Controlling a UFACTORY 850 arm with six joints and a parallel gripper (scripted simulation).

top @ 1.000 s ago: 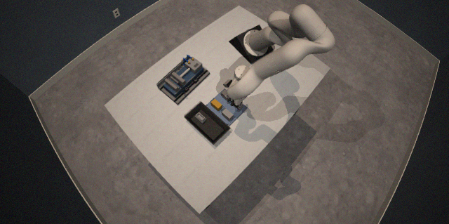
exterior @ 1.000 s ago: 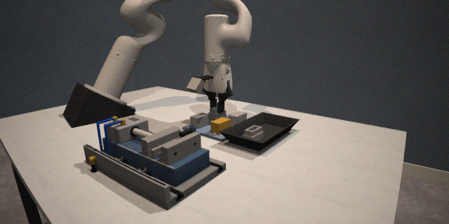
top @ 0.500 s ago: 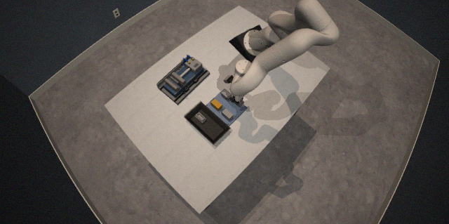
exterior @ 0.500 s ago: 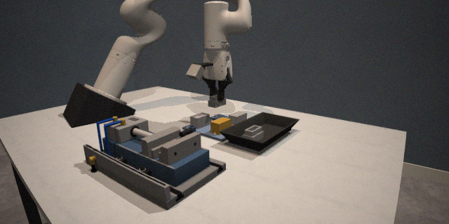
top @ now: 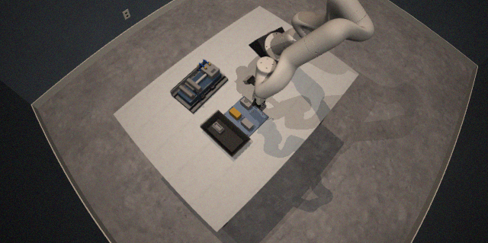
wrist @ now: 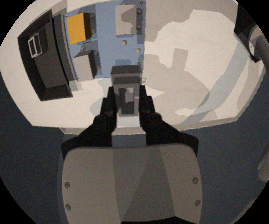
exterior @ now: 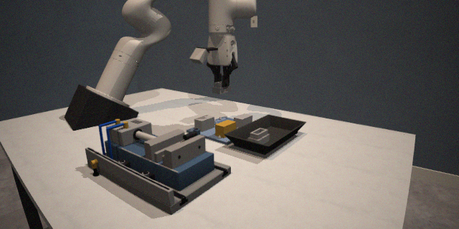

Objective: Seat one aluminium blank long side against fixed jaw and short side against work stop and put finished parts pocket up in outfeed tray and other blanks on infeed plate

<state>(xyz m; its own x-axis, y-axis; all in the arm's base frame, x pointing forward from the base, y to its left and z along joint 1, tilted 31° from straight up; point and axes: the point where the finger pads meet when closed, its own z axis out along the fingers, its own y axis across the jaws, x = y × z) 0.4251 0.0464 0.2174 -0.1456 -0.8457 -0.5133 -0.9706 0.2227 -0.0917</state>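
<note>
My gripper (exterior: 220, 86) hangs high above the blue infeed plate (top: 247, 115), shut on a small grey metal block (wrist: 125, 92). I cannot tell whether this block has a pocket. On the plate lie a grey block (top: 245, 102), a brass blank (top: 234, 113) and a second grey block (top: 247, 123). The black outfeed tray holds one finished part (exterior: 258, 133), flat with its pocket up. The vise (exterior: 161, 150) stands to the left with its jaws apart, and I see no blank in its gap.
The arm's dark base block (exterior: 97, 108) stands behind the vise. Blue hoses (exterior: 107, 132) rise at the vise's far end. The tray sits right beside the infeed plate.
</note>
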